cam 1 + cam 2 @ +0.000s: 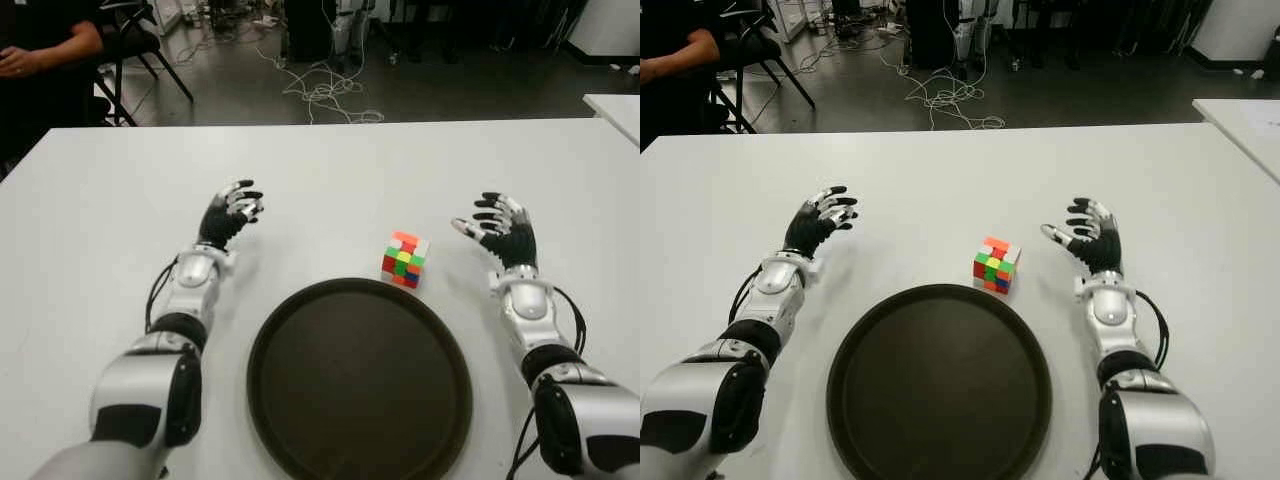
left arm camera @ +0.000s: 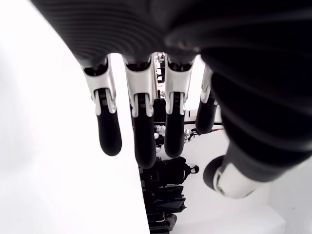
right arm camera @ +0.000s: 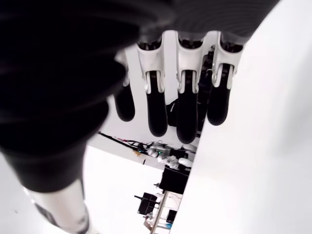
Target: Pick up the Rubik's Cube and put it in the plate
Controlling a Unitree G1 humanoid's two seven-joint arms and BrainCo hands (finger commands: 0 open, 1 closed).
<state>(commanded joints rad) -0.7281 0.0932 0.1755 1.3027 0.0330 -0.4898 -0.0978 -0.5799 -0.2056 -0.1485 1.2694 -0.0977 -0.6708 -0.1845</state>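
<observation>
Nearest the robot, on the white surface (image 1: 90, 200), sits a dark round plate (image 1: 359, 380), bare inside. Just past its far rim, slightly to the right, the Rubik's Cube (image 1: 404, 259) stands on the surface, close to the plate but outside it, held by neither hand. Left hand (image 1: 229, 215) shows to the left of the cube, well apart from it, forearm stretched forward, fingers loosely spread, holding nothing. Right hand (image 1: 500, 228) shows to the cube's right, nearer to it, palm turned inward, fingers fanned and thumb out, also holding nothing. Nothing lies between the right hand and the cube. Wrist views add only each hand's own straight, parted fingers (image 2: 108, 131) and (image 3: 157, 109), with no cube among them. Beyond the far edge: dark floor, tangled white cables (image 1: 320, 90), a black chair (image 1: 140, 45), and a seated person's arm (image 1: 40, 55) at far left.
</observation>
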